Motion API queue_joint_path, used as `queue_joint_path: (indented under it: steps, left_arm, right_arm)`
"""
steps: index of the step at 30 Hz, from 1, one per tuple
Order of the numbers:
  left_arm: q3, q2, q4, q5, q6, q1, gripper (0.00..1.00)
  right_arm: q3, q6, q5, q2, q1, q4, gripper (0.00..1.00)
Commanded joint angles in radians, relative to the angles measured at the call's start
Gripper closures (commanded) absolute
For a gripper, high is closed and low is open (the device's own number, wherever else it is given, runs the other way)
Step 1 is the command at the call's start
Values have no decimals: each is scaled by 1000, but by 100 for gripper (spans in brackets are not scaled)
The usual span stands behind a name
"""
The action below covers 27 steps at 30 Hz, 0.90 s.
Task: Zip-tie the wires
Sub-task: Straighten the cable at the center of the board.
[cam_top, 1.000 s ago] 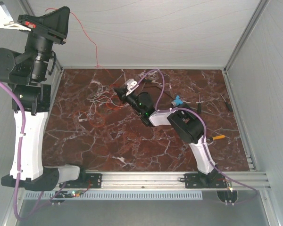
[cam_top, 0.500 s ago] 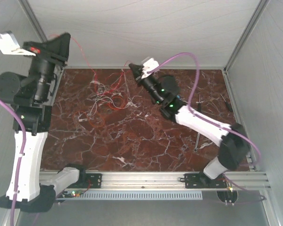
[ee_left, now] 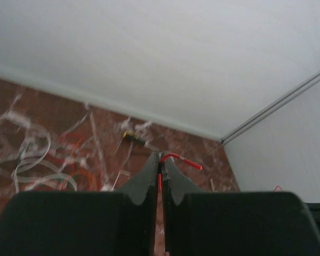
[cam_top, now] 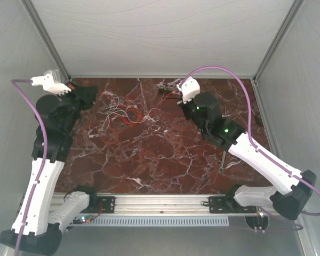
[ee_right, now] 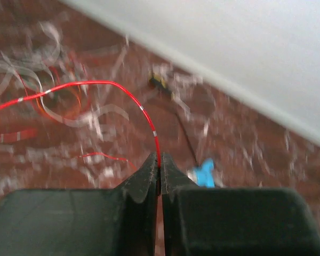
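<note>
The wires [cam_top: 122, 112] lie as a loose red and white tangle on the marble at the back left. My left gripper [cam_top: 95, 92] hangs over the table's back left corner. In the left wrist view its jaws [ee_left: 161, 158] are shut on a red wire [ee_left: 181, 159] whose short end curls out to the right. My right gripper [cam_top: 184, 106] sits right of the tangle, shut [ee_right: 159, 160] on a red wire [ee_right: 112, 84] that arcs left toward the pile. A thin dark strip [ee_right: 184, 133] beyond the right fingertips may be the zip tie; I cannot tell.
A small yellow-and-black tool [ee_left: 130, 136] lies near the back wall. A blue piece [ee_right: 205, 173] sits just right of the right fingertips. Screwdrivers lie at the right [cam_top: 222, 160] and far right [cam_top: 258, 118]. White walls close in the back and sides.
The left arm has dropped from high above to the table's back left corner. The right arm has swung from the middle toward the back right. Both stay shut.
</note>
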Motion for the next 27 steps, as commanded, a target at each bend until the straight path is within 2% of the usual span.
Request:
queue_joint_path:
  steps: [1, 7, 12, 15, 18, 20, 21, 23, 27]
  left_arm:
    - [-85, -69, -176, -17, -23, 0, 100]
    - [-159, -83, -418, -39, -33, 0, 100]
    - [-230, -95, -515, -5, -100, 0, 100]
    - [-264, -103, -574, -23, -113, 0, 100]
    - [-279, -110, -633, -67, -149, 0, 100]
    - [-295, -110, -674, -103, -225, 0, 100]
    - [-333, -99, -720, -141, -329, 0, 100]
    - [-366, -72, -742, -157, -395, 0, 100]
    - [-456, -15, -721, -107, -478, 0, 100]
  right_arm:
    - [2, 182, 89, -93, 6, -441, 100]
    - [91, 443, 38, -106, 5, -811, 100]
    - [37, 576, -194, -86, 4, -966, 100]
    - [-21, 620, -347, -85, 5, -998, 100]
    - [-79, 653, -411, -100, 6, -1007, 100]
    - [-112, 660, -410, -109, 6, -1008, 100]
    - [-144, 683, -377, -104, 4, -1010, 100]
    - [-177, 695, -359, -88, 3, -994, 100]
    - [-231, 714, -294, -14, -4, -938, 100]
